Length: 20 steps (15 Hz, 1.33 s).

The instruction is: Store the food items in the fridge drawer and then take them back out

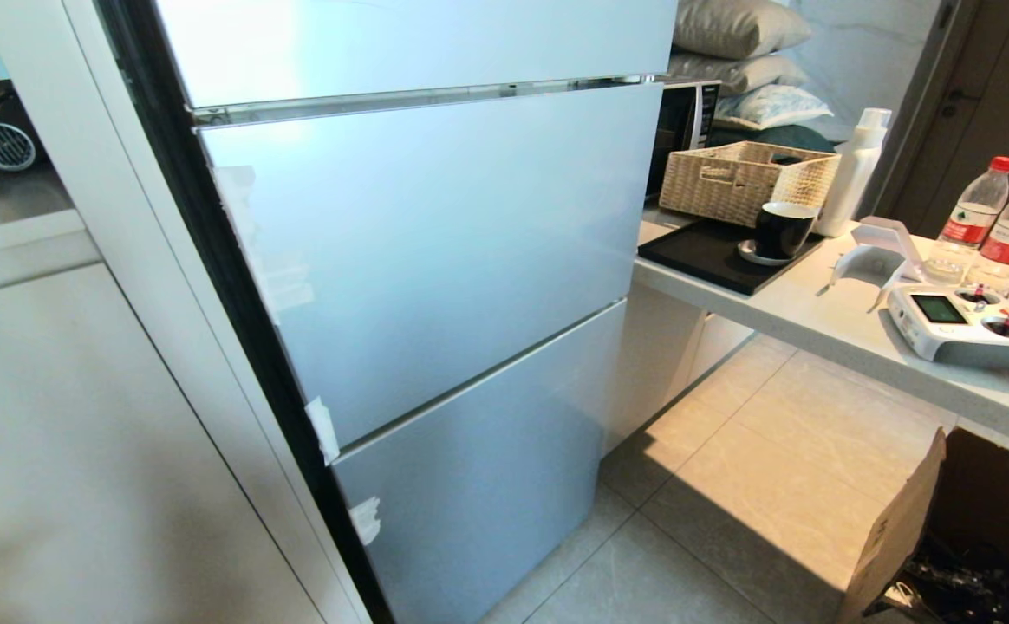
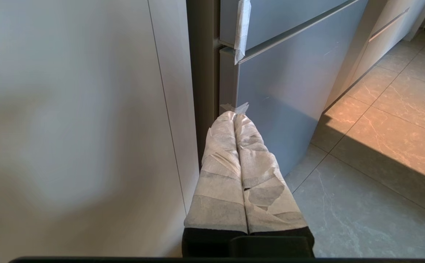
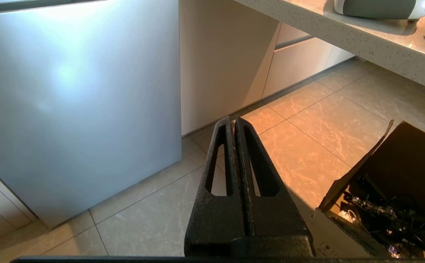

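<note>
The left gripper [image 2: 235, 116] has its two tape-wrapped fingers [image 2: 219, 171] pressed together, empty, pointing at the lower edge of the fridge where a scrap of tape sits on the bottom door panel [image 2: 282, 95]. The wrapping is pale, wrinkled and matte. The right gripper [image 3: 233, 122] is likewise closed with nothing between its jaws; its fingers [image 3: 260, 182] are black, rough-surfaced wedges with long cut-out slots, hanging over the grey marbled floor tiles [image 3: 307, 146] beside the fridge.

The fridge [image 1: 435, 260] stands shut: three glossy pale-blue panels with thin seams between them and bits of white tape along the left edge. Neither the drawer nor any food item shows in any view; presumably the drawer lies behind those closed panels, though that cannot be seen.

To the right runs a speckled stone counter [image 1: 816, 321] carrying a woven basket [image 1: 743, 178], a dark mug [image 1: 782, 230] on a black tray [image 1: 704, 251], a white bottle [image 1: 856, 173], two water bottles with red caps [image 1: 981, 204] and a white handheld controller [image 1: 964, 325]. An open cardboard box [image 1: 899, 520] sits on the floor below.
</note>
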Available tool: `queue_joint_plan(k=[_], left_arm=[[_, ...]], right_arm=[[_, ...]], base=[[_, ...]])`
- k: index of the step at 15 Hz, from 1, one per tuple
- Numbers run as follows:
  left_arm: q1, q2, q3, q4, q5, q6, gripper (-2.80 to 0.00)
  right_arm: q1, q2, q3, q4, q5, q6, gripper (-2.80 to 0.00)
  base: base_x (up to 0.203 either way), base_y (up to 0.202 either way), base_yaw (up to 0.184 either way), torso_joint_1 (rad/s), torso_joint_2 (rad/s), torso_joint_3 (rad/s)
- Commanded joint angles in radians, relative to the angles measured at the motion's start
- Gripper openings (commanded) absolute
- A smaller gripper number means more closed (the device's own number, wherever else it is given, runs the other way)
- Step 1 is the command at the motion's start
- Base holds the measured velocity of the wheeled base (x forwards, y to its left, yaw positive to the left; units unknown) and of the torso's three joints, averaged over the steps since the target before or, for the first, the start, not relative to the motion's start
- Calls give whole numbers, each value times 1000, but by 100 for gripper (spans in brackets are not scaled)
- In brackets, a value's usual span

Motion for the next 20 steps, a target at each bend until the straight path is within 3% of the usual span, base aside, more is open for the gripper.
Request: queue_joint_plan(k=[1,9,13,17,20], left_arm=[[1,1,0,-1,0,0,-280],[0,2,0,1,-2,12,-280],[-2,70,-139,12,-61,27,-280],[-6,345,-285,2,-137,-78,-280],[-7,619,-378,-130,-159,-260,-280]], right_arm=[[0,2,-1,0,1,-1,-280],[0,2,0,0,0,-1,-280],[0,2,0,0,1,-1,-280],[0,2,-1,0,1,-1,-280],[0,2,0,0,0,-1,-280]], base=[[0,0,0,0,0,0],[0,0,0,0,0,0],[0,0,0,0,0,0],[0,0,0,0,0,0],[0,0,0,0,0,0]])
